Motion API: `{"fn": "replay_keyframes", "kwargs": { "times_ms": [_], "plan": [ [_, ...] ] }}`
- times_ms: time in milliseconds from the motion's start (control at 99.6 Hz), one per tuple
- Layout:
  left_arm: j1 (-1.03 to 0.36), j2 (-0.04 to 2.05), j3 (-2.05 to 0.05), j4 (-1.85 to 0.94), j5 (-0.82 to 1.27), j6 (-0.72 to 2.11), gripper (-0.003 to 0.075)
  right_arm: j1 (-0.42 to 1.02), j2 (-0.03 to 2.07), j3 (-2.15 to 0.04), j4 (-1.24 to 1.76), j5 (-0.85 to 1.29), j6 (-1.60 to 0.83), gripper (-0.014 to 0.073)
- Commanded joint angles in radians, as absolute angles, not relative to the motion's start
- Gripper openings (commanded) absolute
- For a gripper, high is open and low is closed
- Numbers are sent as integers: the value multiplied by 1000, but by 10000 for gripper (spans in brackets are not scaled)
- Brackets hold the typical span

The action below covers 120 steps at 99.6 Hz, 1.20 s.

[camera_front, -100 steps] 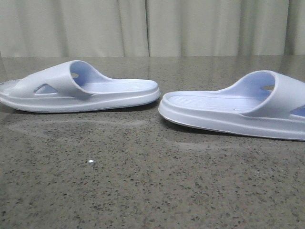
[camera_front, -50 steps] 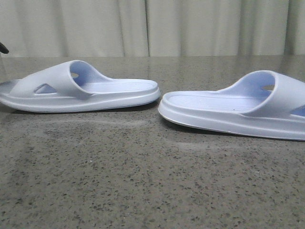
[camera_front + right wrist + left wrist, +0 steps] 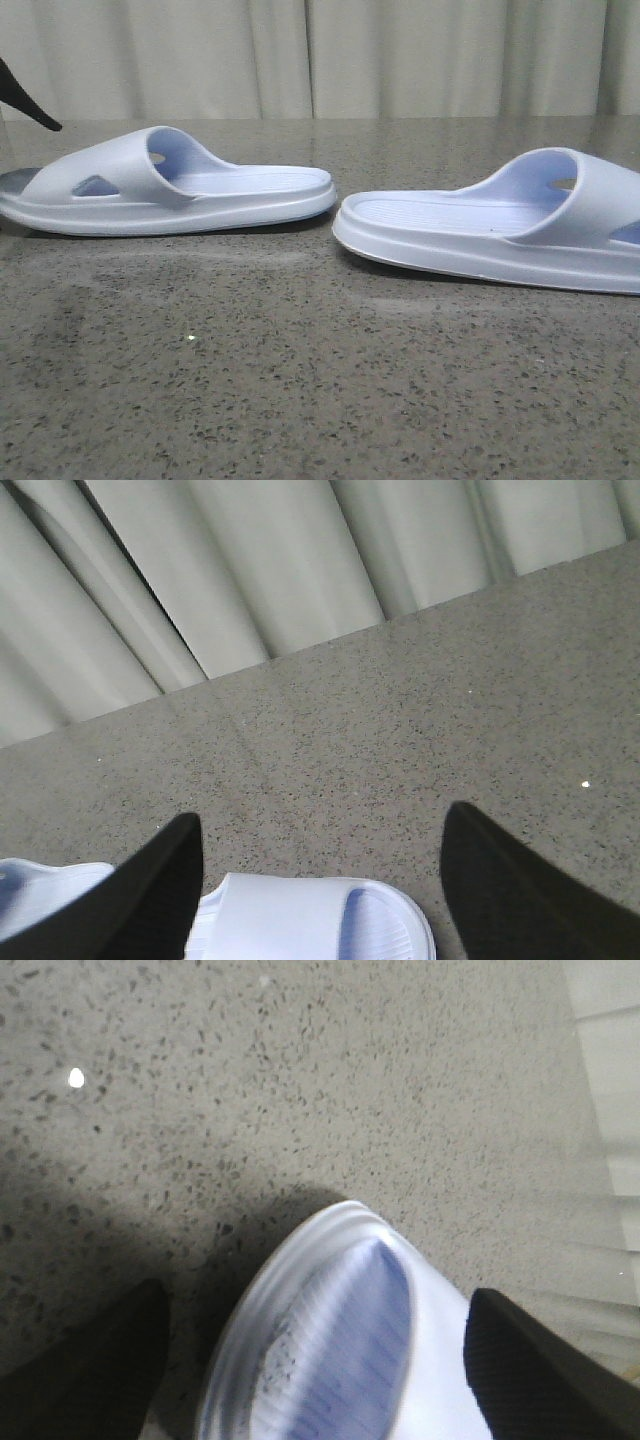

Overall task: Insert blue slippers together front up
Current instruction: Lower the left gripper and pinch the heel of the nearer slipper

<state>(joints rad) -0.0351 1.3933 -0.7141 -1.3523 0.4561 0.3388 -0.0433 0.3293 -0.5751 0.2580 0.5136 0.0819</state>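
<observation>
Left gripper (image 3: 315, 1360): your jaws are spread, straddling the left slipper (image 3: 170, 185).
Right gripper (image 3: 320, 880): spread above the right slipper (image 3: 490, 230).
Table (image 3: 300, 380): both soles down.

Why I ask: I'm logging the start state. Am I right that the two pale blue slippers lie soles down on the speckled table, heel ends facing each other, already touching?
Not touching. In the front view a strip of table shows between the left slipper and the right slipper. The rest holds: both lie soles down, heel ends facing.
</observation>
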Motion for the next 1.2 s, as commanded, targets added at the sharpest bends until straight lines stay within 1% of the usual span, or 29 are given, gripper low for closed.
{"fn": "replay_keyframes", "kwargs": {
  "times_ms": [0, 50, 120, 341, 432, 662, 733, 823, 903, 1074, 1194],
  "plan": [
    [-42, 1390, -737, -1390, 475, 346, 547, -49, 349, -607, 269, 429, 73, 435],
    [-42, 1395, -737, -1393, 481, 346, 538, -49, 349, -607, 269, 425, 73, 435],
    [-42, 1398, -737, -1393, 503, 346, 505, -49, 349, -607, 269, 424, 73, 435],
    [-42, 1398, -737, -1393, 570, 346, 337, -49, 349, -607, 269, 416, 73, 435],
    [-42, 1398, -737, -1394, 584, 346, 284, -49, 349, -607, 269, 410, 73, 435],
    [-42, 1398, -737, -1394, 581, 346, 223, -49, 349, -607, 269, 406, 73, 435],
    [-42, 1398, -737, -1390, 568, 346, 193, -49, 349, -607, 269, 406, 73, 435],
    [-42, 1398, -737, -1380, 545, 374, 118, -49, 349, -607, 269, 406, 73, 435],
    [-42, 1398, -737, -1380, 543, 399, 14, -49, 349, -607, 269, 406, 73, 435],
    [-42, 1398, -737, -1410, 547, 399, 20, -49, 349, -607, 269, 406, 73, 435],
    [-39, 1398, -737, -1481, 601, 451, 20, -49, 349, -607, 269, 406, 73, 435]
  ]
}}
